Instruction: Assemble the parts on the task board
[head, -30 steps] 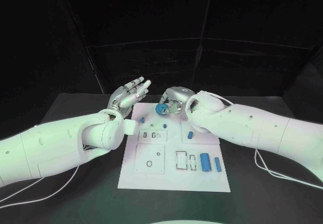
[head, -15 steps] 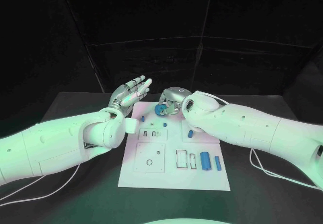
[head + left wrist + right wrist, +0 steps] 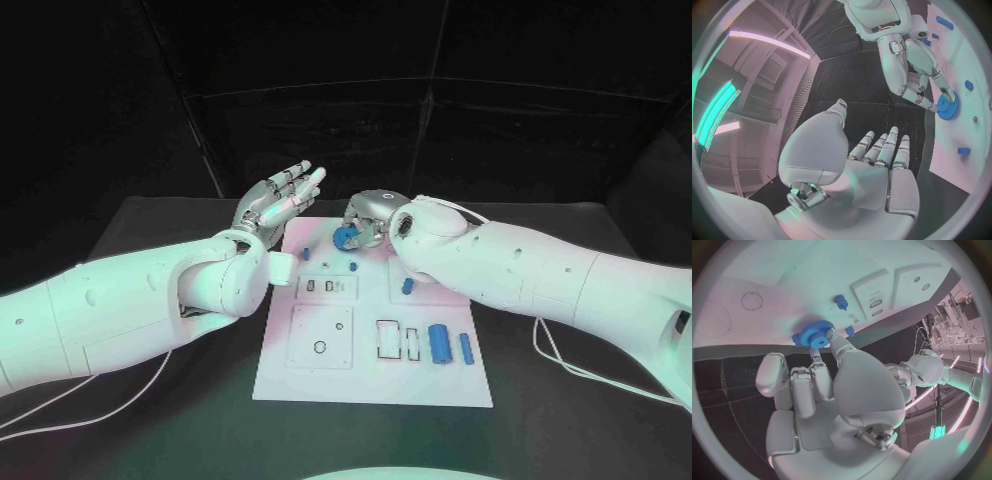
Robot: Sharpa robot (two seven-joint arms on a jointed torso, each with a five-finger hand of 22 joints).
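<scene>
From my seat, the right hand (image 3: 371, 215) is pinching a blue gear (image 3: 346, 235) between its fingertips (image 3: 826, 335), holding it over the far end of the white task board (image 3: 372, 385), roughly 12 o'clock from the board's middle. The left hand (image 3: 277, 200) sits raised at about 11 o'clock, off the board's far left corner, palm facing inward, fingers straight and slightly apart, holding nothing. Near the 5 o'clock corner of the board I can see two blue cylinders (image 3: 440, 346) lying side by side.
</scene>
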